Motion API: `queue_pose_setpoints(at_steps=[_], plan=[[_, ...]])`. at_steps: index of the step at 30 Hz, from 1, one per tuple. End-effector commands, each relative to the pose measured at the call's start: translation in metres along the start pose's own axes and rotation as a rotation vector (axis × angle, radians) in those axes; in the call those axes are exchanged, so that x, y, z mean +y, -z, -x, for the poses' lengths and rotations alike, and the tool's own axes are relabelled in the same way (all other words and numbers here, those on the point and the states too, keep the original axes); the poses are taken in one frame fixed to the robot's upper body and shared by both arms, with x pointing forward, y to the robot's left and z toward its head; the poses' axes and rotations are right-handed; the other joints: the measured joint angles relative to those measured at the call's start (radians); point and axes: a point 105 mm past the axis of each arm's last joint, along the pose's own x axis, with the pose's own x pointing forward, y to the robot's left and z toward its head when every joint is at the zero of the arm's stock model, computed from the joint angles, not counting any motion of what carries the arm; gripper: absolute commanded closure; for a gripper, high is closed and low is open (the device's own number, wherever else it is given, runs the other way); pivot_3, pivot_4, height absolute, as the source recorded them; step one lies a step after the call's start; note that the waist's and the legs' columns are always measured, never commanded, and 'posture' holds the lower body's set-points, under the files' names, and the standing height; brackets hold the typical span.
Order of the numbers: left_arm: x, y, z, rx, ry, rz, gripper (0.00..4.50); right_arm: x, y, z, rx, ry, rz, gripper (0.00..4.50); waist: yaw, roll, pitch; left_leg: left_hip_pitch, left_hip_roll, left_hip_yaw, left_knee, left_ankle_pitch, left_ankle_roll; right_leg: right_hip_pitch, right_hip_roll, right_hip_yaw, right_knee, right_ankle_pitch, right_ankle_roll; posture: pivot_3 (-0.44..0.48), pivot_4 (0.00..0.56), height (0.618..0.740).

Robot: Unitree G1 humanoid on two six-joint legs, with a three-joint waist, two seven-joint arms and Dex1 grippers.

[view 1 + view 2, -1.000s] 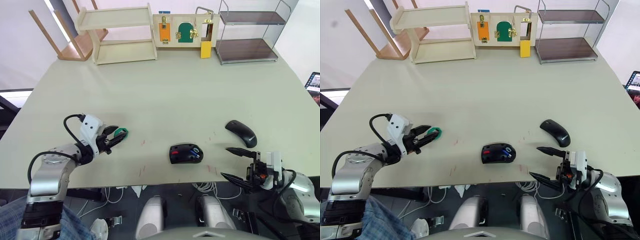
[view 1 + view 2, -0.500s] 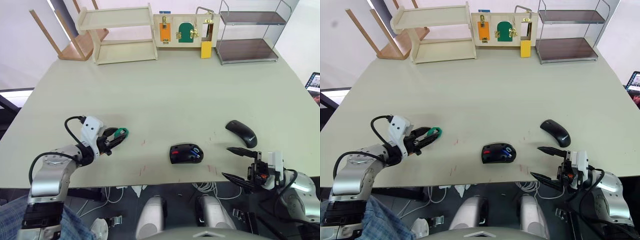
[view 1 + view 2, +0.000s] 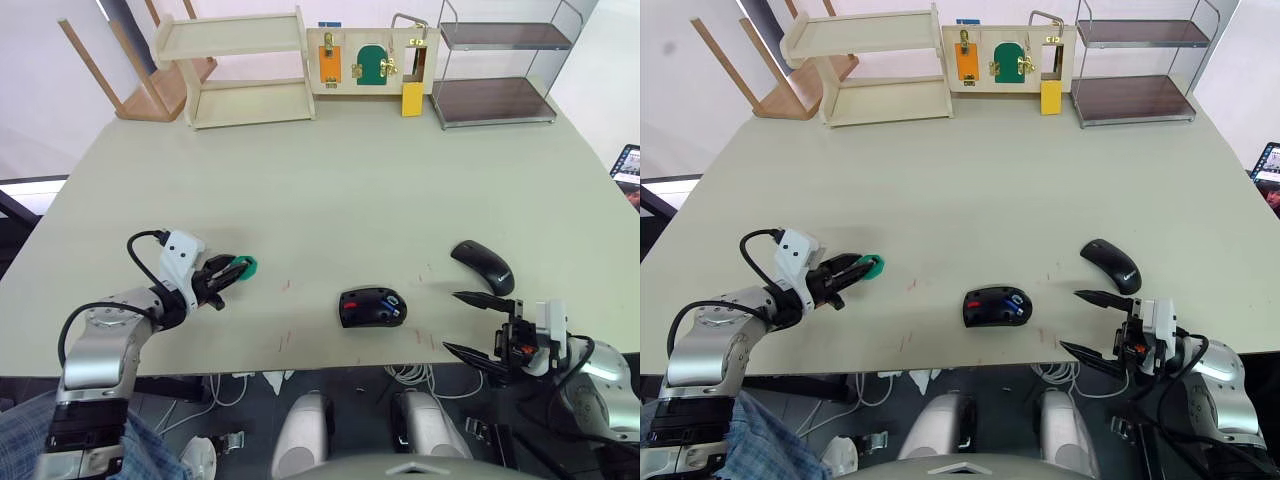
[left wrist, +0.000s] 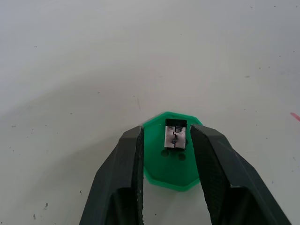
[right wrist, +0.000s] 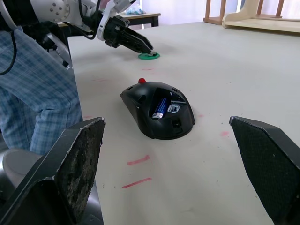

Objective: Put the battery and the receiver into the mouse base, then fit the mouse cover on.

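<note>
Worktop [image 3: 330,180]: my left gripper [image 4: 166,138] straddles the receiver [image 4: 175,135] on its green disc [image 4: 171,161], fingers apart. My right gripper [image 3: 468,322] gapes wide, empty, beside the mouse base [image 3: 372,306] holding the battery [image 5: 160,107].

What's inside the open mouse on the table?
The mouse base has a blue and white battery lying in its hollow, with red parts near the front. What lies under the battery is covered. The small silver receiver sits apart, on a green disc.

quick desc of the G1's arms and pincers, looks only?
Silver-grey metal arms with black joints and looping black cables. White wrist housings. The left pincer and right pincer each have two black tapered fingers; orange-red parts show at the right wrist.
</note>
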Motion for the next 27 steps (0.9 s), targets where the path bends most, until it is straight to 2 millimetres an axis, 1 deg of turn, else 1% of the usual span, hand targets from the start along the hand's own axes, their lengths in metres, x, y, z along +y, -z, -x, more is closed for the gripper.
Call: queue_pose_setpoints(at_steps=[1,13,27], plan=[[0.0037,-0.0070,0.0014,-0.016,-0.007,-0.032,2.97,-0.0019,-0.0052,0.0010,-0.022,-0.001,0.026,0.00,0.000,0.000,0.000,0.000,0.000,0.000,0.000,0.000,0.000,0.000,0.000,0.000,0.000,0.000,0.000,0.000,0.150,0.740],[-0.0012,-0.0002,-0.0010,0.018,0.023,-0.029,2.97,-0.0015,-0.0052,0.0002,-0.030,-0.007,0.030,0.00,0.000,0.000,0.000,0.000,0.000,0.000,0.000,0.000,0.000,0.000,0.000,0.000,0.000,0.000,0.000,0.000,0.150,0.740],[0.0023,0.0013,-0.0049,0.024,0.014,-0.018,2.97,0.0002,-0.0053,0.0009,-0.032,0.004,0.031,0.00,0.000,0.000,0.000,0.000,0.000,0.000,0.000,0.000,0.000,0.000,0.000,0.000,0.000,0.000,0.000,0.000,0.150,0.740]])
